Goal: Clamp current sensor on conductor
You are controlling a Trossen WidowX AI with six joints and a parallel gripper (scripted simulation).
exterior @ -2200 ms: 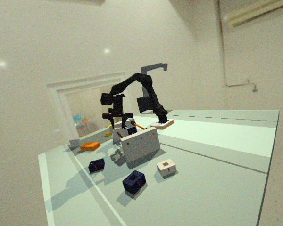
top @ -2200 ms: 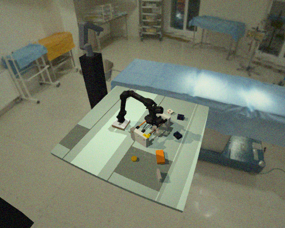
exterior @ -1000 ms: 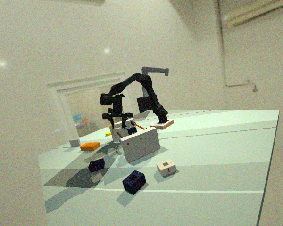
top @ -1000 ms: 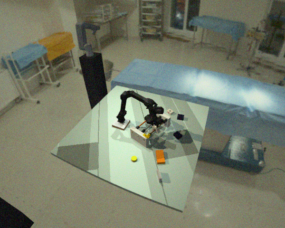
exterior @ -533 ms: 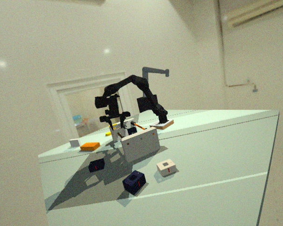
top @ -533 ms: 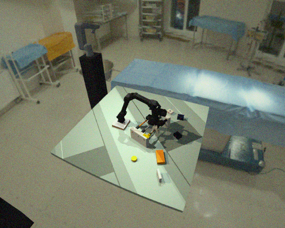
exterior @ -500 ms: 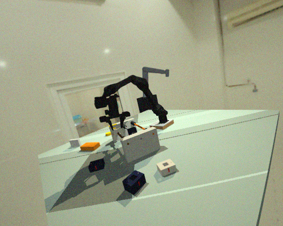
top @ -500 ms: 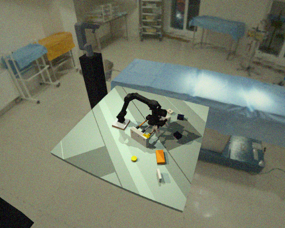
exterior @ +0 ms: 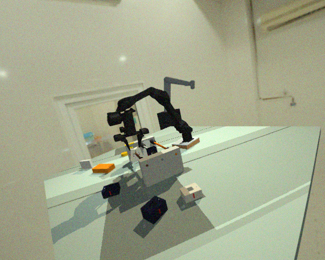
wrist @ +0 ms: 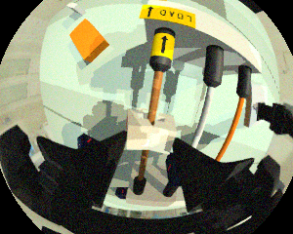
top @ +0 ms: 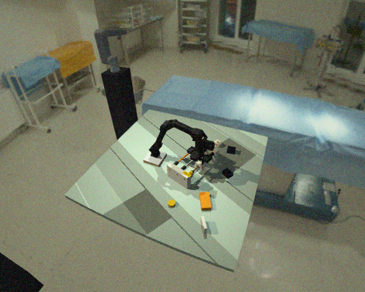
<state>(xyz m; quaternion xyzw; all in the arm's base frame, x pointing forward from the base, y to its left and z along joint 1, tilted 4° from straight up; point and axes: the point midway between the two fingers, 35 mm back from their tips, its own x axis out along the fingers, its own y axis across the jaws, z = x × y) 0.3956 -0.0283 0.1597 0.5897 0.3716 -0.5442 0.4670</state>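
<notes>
The cream split-core current sensor (wrist: 149, 132) (top: 198, 163) (exterior: 134, 153) sits around the brown conductor (wrist: 157, 92), whose yellow sleeve (wrist: 162, 49) bears an arrow toward the yellow LOAD label (wrist: 168, 14) (top: 186, 173). My gripper (wrist: 150, 138) (top: 199, 158) (exterior: 133, 143) hangs straight over the fixture, one finger on each side of the sensor, pressing it. A grey conductor (wrist: 204, 113) and an orange conductor (wrist: 235, 124) run beside the brown one. All run from the white fixture block (top: 177, 174) (exterior: 161, 168). The sensor's own arrow is hidden from me.
An orange block (top: 205, 200) (exterior: 103, 168), a yellow disc (top: 171, 202) and a white block (top: 203, 224) (exterior: 85, 163) lie toward the front. Two dark sensors (top: 230, 149) (top: 227, 173) (exterior: 110, 190) (exterior: 154, 209) and a beige one (top: 217, 143) (exterior: 190, 193) lie near the fixture.
</notes>
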